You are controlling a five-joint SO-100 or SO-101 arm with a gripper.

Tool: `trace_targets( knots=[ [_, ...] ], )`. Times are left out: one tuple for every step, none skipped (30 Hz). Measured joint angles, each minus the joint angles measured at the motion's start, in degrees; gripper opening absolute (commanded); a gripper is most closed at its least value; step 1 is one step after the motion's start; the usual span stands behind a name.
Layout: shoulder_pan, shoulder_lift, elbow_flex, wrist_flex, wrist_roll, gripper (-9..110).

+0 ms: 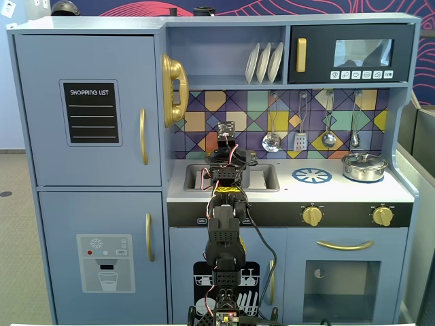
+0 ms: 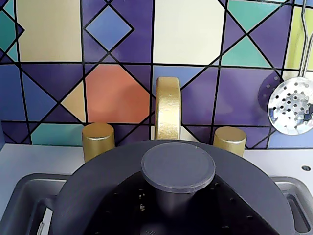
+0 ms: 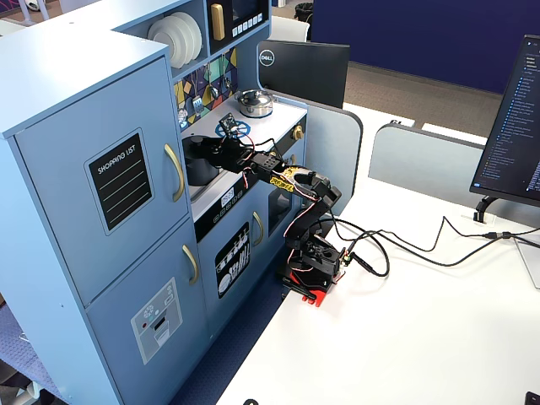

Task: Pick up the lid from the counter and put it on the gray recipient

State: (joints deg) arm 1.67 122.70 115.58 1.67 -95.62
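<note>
In the wrist view the dark-gray lid point(image 2: 98, 191) fills the lower frame, its round knob point(image 2: 178, 166) at centre. My gripper point(image 2: 173, 210) shows only as black fingers close round the knob's stem, so it looks shut on the lid. The lid sits over the sink. In a fixed view the gray recipient point(image 3: 199, 164) stands in the sink, with my gripper point(image 3: 221, 150) at its top edge. I cannot tell whether the lid rests on the pot or hangs just above it. The pot is hidden under the lid in the wrist view and behind my arm point(image 1: 224, 224) in the front fixed view.
The gold faucet point(image 2: 168, 110) and two gold taps point(image 2: 98, 139) stand just behind the lid, with the tiled wall beyond. A slotted ladle point(image 2: 292, 105) hangs at the right. The silver lidded pot point(image 1: 364, 166) and the blue burner circle point(image 1: 312, 176) lie right of the sink point(image 2: 29, 196).
</note>
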Motion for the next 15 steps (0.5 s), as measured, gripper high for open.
trace_targets(
  knots=[
    [0.0,0.5,0.0,0.9,0.0,16],
    [0.1,1.1,0.0,1.8,0.4,23],
    [0.1,1.9,0.0,3.0,1.2,28],
    [0.4,2.8,0.0,4.7,2.1,32],
    [1.0,3.9,0.0,6.7,2.9,34],
    [1.3,5.1,0.0,8.9,3.3,36],
    [1.4,6.4,0.0,11.1,3.4,36],
    [1.4,7.6,-0.4,13.8,3.7,36],
    [1.4,9.0,-0.6,16.5,3.7,35],
    [1.0,10.4,-1.1,19.3,3.7,33],
    [0.9,12.0,-1.6,22.5,3.7,32],
    [1.0,13.7,-1.8,25.7,3.6,30],
    [1.0,15.7,-2.0,28.8,3.6,26],
    [1.0,18.1,-2.2,32.7,3.6,23],
    [1.2,20.8,-2.2,36.8,3.6,20]
  ],
)
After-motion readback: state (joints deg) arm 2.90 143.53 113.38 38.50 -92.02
